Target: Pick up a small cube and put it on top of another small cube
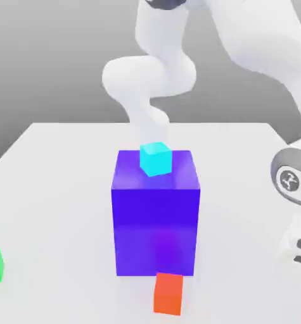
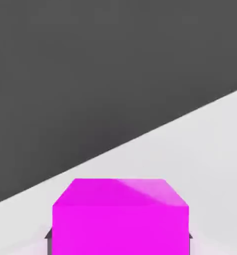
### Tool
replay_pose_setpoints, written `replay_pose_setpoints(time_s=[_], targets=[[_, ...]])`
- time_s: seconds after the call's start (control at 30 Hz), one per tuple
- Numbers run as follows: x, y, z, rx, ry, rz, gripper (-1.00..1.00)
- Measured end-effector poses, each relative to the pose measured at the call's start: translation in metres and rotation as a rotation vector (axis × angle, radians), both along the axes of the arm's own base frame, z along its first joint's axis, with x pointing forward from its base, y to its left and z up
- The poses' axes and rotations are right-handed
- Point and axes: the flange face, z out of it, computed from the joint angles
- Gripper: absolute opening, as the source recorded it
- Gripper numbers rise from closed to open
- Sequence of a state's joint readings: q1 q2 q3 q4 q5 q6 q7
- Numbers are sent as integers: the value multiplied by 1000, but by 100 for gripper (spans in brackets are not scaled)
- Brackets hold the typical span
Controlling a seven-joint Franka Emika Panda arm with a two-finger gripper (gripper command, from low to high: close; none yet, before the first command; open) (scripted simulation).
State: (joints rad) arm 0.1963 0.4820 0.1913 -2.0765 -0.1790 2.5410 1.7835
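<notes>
You're looking at a magenta cube (image 2: 120,216) sitting between the closed gripper (image 2: 120,239) fingers, its lower part cut off; in the exterior view only a sliver of it shows at the bottom-right corner.

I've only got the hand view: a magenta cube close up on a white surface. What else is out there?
Observer: A big blue block stands in the middle of the exterior view.
Operator: Anything on it?
Observer: A small cyan cube sits on its top face.
Operator: Any other small cube besides my magenta cube?
Observer: A red cube rests on the table just in front of the block.
</notes>
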Motion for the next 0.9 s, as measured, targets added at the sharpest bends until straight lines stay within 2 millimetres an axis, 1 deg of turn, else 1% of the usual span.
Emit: replay_pose_setpoints(time_s=[0.1,0.2,0.3,0.37,0.43,0.5,0.57,0.63,0.67,0.7,0.73,0.77,0.8,0.9], targets=[[15,-75,6,-9,1,-44,-100],[19,-150,12,-15,3,-91,-100],[13,-225,18,-18,5,-139,-100],[2,-275,22,-17,6,-173,-100],[-14,-326,27,-16,7,-209,-100],[-35,-376,31,-12,8,-248,-100],[-63,-427,36,-7,6,-289,-100],[-98,-478,39,1,4,-335,-100],[-116,-504,36,5,2,-357,-100],[-135,-529,27,9,0,-380,-100],[-149,-548,13,12,-1,-398,-100],[-157,-557,-1,13,-1,-407,-100],[-161,-561,-11,13,-1,-412,100],[-161,-561,-11,13,-1,-412,100]])
